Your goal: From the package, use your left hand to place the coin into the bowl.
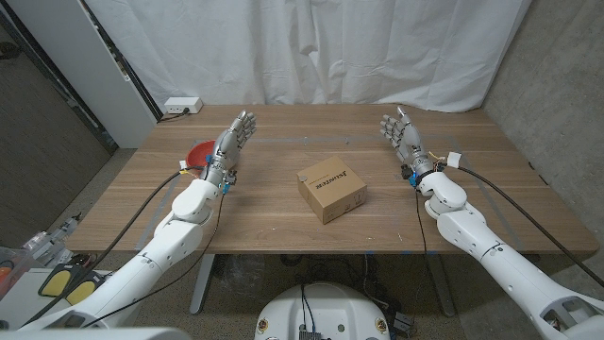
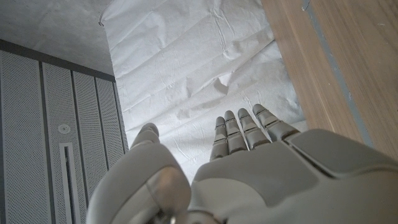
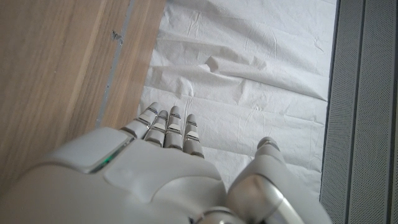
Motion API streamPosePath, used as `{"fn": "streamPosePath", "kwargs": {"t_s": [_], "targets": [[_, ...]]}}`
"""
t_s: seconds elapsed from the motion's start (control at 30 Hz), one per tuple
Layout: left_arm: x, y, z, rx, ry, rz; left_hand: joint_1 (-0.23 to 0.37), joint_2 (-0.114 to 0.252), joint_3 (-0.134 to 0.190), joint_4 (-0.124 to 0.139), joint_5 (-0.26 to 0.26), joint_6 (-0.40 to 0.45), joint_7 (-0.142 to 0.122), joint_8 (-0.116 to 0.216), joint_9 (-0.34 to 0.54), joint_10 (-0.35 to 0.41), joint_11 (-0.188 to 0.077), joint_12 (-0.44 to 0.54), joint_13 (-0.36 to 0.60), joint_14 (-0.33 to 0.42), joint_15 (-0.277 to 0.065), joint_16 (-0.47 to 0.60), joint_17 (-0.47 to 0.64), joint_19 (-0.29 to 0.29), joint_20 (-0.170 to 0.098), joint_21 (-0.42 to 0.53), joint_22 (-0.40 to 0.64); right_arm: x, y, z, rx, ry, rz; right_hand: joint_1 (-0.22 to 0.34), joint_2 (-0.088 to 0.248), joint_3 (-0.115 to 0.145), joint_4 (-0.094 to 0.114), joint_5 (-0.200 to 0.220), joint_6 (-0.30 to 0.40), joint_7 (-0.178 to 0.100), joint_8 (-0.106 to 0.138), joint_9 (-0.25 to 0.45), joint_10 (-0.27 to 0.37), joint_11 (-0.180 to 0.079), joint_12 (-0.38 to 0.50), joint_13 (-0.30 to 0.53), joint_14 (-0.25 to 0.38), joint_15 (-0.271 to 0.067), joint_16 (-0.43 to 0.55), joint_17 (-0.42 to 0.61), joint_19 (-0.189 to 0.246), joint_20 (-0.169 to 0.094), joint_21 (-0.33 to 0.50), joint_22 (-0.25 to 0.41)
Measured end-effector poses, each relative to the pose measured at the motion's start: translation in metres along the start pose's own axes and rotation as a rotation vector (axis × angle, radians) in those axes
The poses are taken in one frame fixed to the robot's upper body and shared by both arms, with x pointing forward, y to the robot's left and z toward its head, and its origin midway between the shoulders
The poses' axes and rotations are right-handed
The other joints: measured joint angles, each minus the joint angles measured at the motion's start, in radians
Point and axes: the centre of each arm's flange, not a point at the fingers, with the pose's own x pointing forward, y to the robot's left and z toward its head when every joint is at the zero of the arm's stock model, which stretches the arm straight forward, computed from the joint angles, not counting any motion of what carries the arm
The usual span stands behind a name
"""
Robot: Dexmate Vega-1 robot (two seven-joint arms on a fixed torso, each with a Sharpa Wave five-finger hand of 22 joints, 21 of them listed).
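Both hands are holding nothing, fingers extended: left hand (image 1: 233,142) beside the red bowl (image 1: 198,152), right hand (image 1: 401,135) upper right, package (image 1: 331,189) sitting mid-frame.

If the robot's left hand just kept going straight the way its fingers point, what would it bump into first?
Probably nothing on the table: the left hand points past the far edge toward the white curtain. The red bowl lies beside it, apparently off that line.
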Motion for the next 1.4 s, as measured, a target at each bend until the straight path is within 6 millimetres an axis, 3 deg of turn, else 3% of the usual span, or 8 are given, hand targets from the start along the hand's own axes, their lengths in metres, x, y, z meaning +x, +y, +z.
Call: {"fn": "streamPosePath", "kwargs": {"t_s": [0.4, 0.87, 1.2, 1.4], "targets": [[-0.009, -0.006, -0.001, 0.023, -0.021, -0.007, 0.019, -0.005, 0.001, -0.009, 0.0, 0.006, -0.006, 0.002, 0.0, 0.004, -0.004, 0.0, 0.0, 0.008, -0.001, 0.0, -0.003, 0.004, 0.004, 0.0, 0.0, -0.008, -0.001, 0.004, 0.004, -0.008, -0.011, 0.0, 0.0, 0.0, 0.0, 0.0, 0.004, 0.004, 0.0, 0.0, 0.004, -0.004, 0.0, 0.0, 0.0, 0.0, 0.0, 0.0, 0.0, 0.0, 0.0, 0.0], [-0.022, -0.011, 0.013, 0.069, -0.045, -0.007, 0.04, -0.005, 0.005, -0.021, 0.0, 0.012, -0.013, 0.002, 0.0, 0.011, -0.011, -0.005, 0.005, 0.008, -0.001, -0.003, -0.003, 0.004, 0.004, 0.0, 0.0, -0.015, -0.002, 0.015, -0.009, -0.018, -0.015, 0.0, 0.0, 0.0, 0.0, 0.0, 0.01, 0.001, 0.0, 0.0, 0.004, -0.004, 0.0, 0.0, 0.0, 0.0, 0.0, 0.0, 0.0, 0.0, 0.0, 0.0], [-0.04, -0.005, 0.021, 0.137, -0.074, 0.001, 0.115, -0.005, 0.026, -0.065, 0.0, 0.051, -0.049, -0.005, 0.005, 0.021, -0.033, -0.013, 0.005, 0.008, -0.001, -0.016, -0.003, -0.014, 0.014, -0.017, 0.0, -0.018, 0.004, 0.016, -0.016, -0.026, -0.029, 0.0, 0.0, -0.003, -0.003, 0.0, 0.012, 0.002, 0.0, 0.0, 0.004, -0.004, 0.0, 0.0, 0.0, 0.0, 0.0, 0.0, 0.0, 0.0, 0.0, 0.0], [-0.051, -0.002, 0.024, 0.169, -0.099, 0.002, 0.174, -0.003, 0.04, -0.102, 0.004, 0.097, -0.054, 0.008, 0.005, 0.032, -0.044, -0.013, 0.005, 0.008, -0.001, -0.019, -0.003, -0.014, 0.014, -0.021, 0.0, -0.022, 0.01, 0.017, -0.017, -0.035, -0.041, 0.0, 0.0, -0.005, -0.004, 0.0, 0.012, 0.002, 0.0, 0.0, 0.004, -0.004, -0.003, 0.0, 0.0, 0.0, 0.0, 0.0, 0.0, 0.0, 0.0, 0.0]]}}
